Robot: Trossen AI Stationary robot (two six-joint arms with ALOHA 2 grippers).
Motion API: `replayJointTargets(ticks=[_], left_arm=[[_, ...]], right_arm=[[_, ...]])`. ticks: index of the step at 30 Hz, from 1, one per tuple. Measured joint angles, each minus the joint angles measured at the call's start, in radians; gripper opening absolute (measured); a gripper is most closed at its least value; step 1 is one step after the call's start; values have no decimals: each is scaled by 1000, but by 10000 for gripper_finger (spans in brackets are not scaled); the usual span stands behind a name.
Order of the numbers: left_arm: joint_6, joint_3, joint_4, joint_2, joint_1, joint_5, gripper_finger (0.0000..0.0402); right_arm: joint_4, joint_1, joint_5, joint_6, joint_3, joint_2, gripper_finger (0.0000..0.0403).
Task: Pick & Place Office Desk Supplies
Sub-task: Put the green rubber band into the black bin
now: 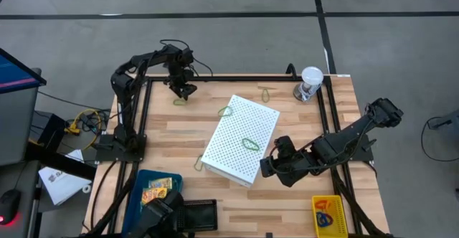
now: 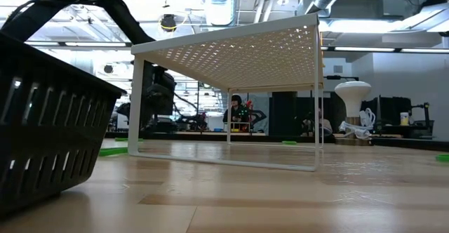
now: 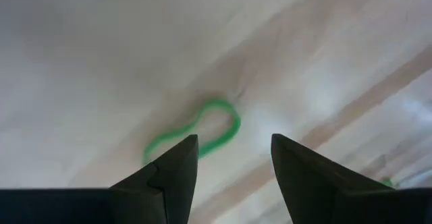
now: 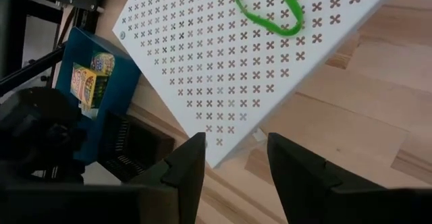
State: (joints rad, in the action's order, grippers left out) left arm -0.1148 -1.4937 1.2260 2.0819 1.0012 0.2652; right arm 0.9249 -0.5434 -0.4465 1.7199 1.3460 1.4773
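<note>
**Grippers both open, bands loose on table and box**

Bands were your scattered items here. Your left gripper (image 1: pixel 182 92) hung over the far left part of the table (image 1: pixel 301 188), jaws parted and empty, right above an olive-green rubber band (image 3: pixel 196 131) lying flat on the wood; in the left wrist view the loop sat just beyond the two fingertips, not between them. Your right gripper (image 1: pixel 267 168) hung high at the near right edge of the white perforated box (image 1: pixel 240 140), jaws apart with nothing in them. A green band (image 1: pixel 250 144) rested on top of that box, and another green band (image 1: pixel 225 111) hung at its far left edge. A further band (image 1: pixel 265 93) lay on the far side of the table near the clear cup (image 1: pixel 310 82). You had one yellow basket (image 1: pixel 328 214) at the near right edge, and a crayon box (image 1: pixel 158 191) sitting in the blue bin (image 1: pixel 140 183) at the near left.
</note>
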Motion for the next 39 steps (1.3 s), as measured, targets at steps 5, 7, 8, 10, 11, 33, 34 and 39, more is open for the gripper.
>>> replayJointTargets(ticks=[5,7,8,10,11,33,34,39], left_arm=[[18,0,46,-18,25,-32,182],[19,0,53,-40,32,-33,182],[28,0,53,-50,34,-35,182],[47,0,45,-65,41,-40,182],[61,0,40,-66,45,-50,182],[44,86,38,-5,53,-218,171],[44,87,39,-5,51,-218,166],[34,80,39,-5,43,-219,147]], right_arm=[[0,0,0,-5,0,0,156],[0,0,0,-14,0,0,156],[1,0,-2,-15,0,0,156],[1,0,-8,-23,0,0,156],[1,0,-8,-26,0,0,156],[-14,-103,-17,87,-1,71,156],[-43,-103,-11,87,0,80,156],[-128,-106,1,87,0,115,156]])
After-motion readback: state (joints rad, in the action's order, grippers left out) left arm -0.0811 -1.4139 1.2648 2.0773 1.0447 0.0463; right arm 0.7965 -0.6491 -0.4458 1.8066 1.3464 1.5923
